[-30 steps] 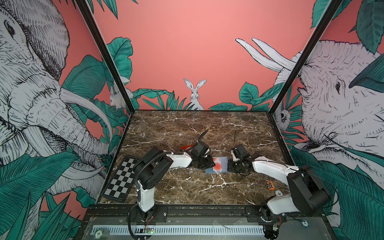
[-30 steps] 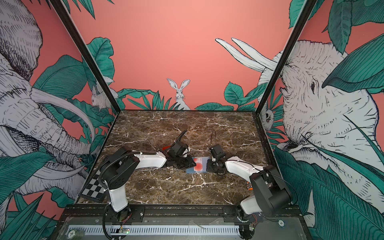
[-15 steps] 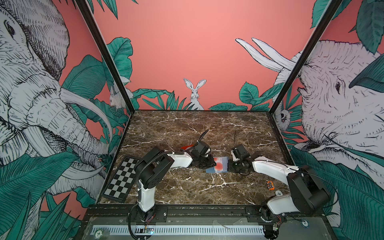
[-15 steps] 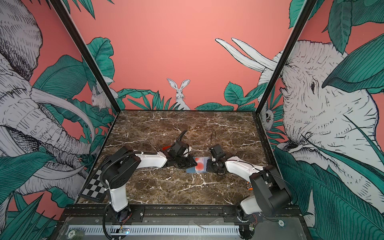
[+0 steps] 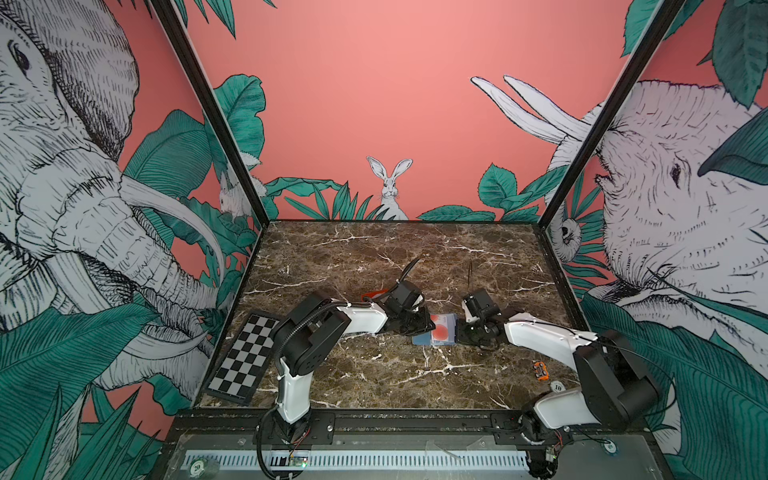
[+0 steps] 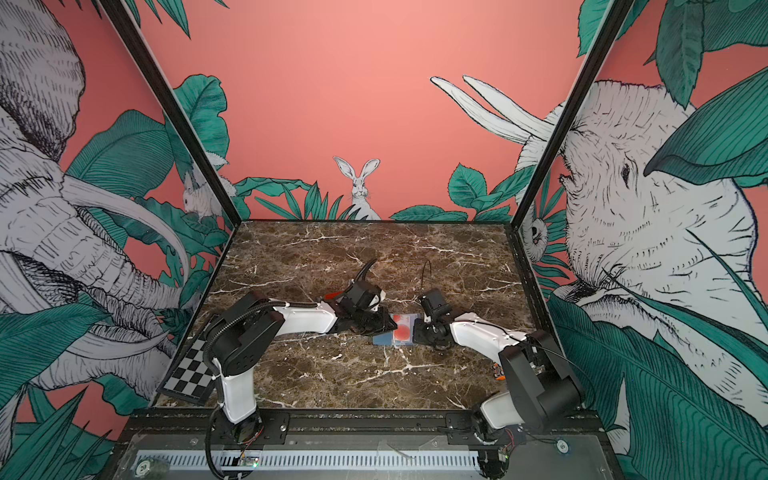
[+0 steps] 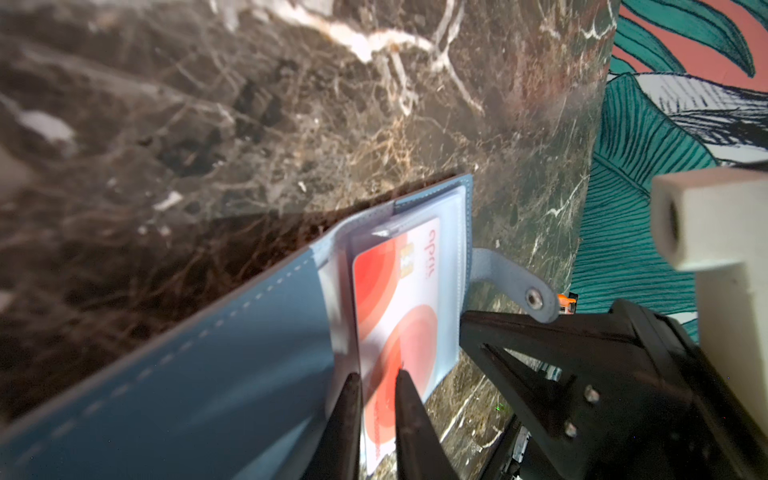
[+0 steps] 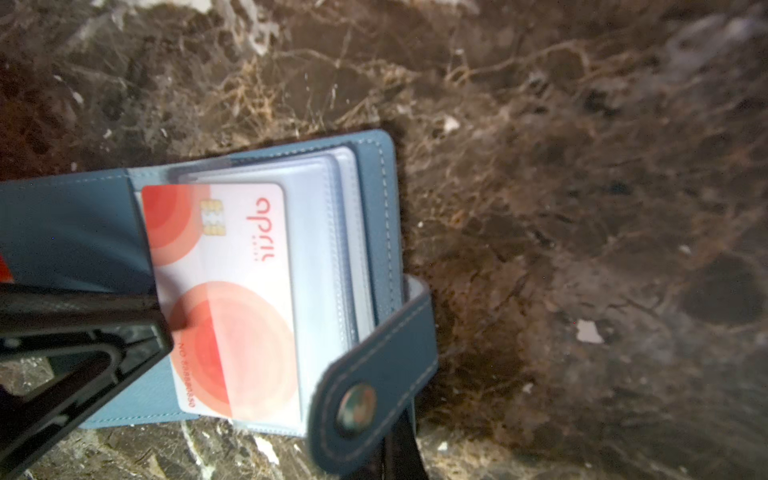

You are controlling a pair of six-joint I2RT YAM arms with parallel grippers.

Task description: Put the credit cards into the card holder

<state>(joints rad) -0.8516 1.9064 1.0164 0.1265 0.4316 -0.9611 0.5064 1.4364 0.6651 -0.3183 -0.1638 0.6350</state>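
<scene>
The slate-blue card holder lies open on the marble in both top views, its clear sleeves fanned. A white credit card with red circles rests on the sleeves, its far end under a clear sleeve edge. My left gripper is shut on the card's near end, thin fingers either side. My right gripper is at the holder's right edge, fingers together beneath the raised snap tab. Whether they pinch the tab is hidden.
A checkerboard panel lies at the front left of the table. A small orange object and a white numbered disc sit at the front right. Something red-orange shows behind the left arm.
My left gripper has edged right with the card, toward the holder's sleeves. The right arm and the holder have stayed put.
</scene>
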